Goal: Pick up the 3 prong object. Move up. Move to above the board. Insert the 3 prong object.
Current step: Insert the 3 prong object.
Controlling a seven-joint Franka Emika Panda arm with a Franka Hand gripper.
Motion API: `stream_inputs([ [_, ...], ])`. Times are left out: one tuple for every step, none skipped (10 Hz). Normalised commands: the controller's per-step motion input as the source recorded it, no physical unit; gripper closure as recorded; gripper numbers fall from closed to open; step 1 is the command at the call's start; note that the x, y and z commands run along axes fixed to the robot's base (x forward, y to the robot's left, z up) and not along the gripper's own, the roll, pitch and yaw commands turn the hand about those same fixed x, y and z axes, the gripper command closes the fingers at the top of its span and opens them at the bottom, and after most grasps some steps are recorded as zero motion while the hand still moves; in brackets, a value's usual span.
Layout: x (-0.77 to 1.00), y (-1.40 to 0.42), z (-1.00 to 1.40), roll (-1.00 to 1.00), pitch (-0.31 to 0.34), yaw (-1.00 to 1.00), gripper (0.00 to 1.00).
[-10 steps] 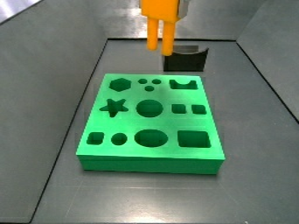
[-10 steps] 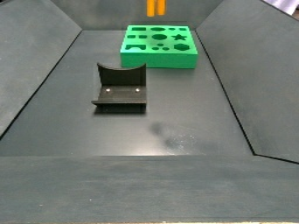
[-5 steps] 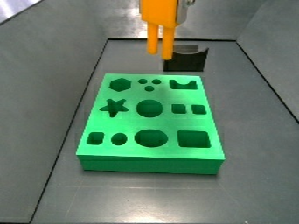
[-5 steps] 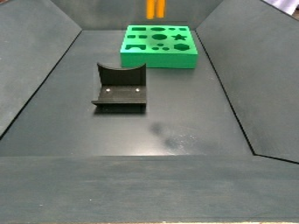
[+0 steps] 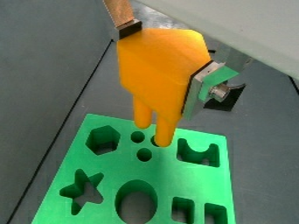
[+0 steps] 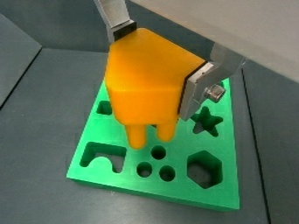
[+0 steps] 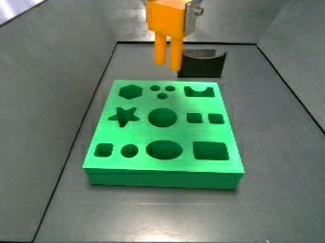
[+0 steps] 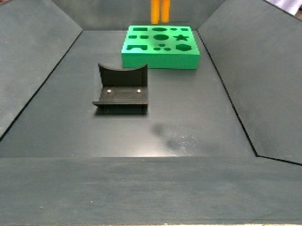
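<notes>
In a side view the board (image 7: 162, 133) lies flat on the dark bench (image 7: 76, 204), its star, hexagon, round and square cutouts facing up. Above its far edge hangs the gripper (image 7: 170, 8), high over the bench. The fingers (image 5: 214, 79) are closed on the 3 prong object (image 7: 166, 31), gripping its orange body from both sides. The piece is clear of the board, prongs pointing down. In both wrist views the prongs hang just above the three small holes (image 6: 156, 161), not yet in them. To the right, beyond the board, stands the fixture (image 7: 200, 64), well apart from the gripper.
</notes>
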Motion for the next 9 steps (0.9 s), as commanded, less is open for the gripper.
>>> stream_inputs([
  [0.00, 0.00, -0.19, 0.06, -0.033, -0.25, 1.00],
  [0.00, 0.00, -0.20, 0.00, -0.080, -0.17, 1.00],
  [0.21, 0.00, -0.22, 0.06, -0.040, -0.56, 1.00],
  [0.07, 0.05, -0.27, 0.11, -0.037, -0.77, 1.00],
  [0.08, 0.11, -0.27, 0.11, -0.029, -0.84, 1.00],
  [0.07, 0.07, -0.26, 0.10, -0.026, -0.89, 1.00],
  [0.10, 0.03, -0.27, 0.10, -0.020, -0.94, 1.00],
  [0.13, 0.00, 0.00, 0.00, 0.000, -0.50, 1.00],
  [0.00, 0.01, 0.00, 0.00, 0.000, -0.01, 1.00],
])
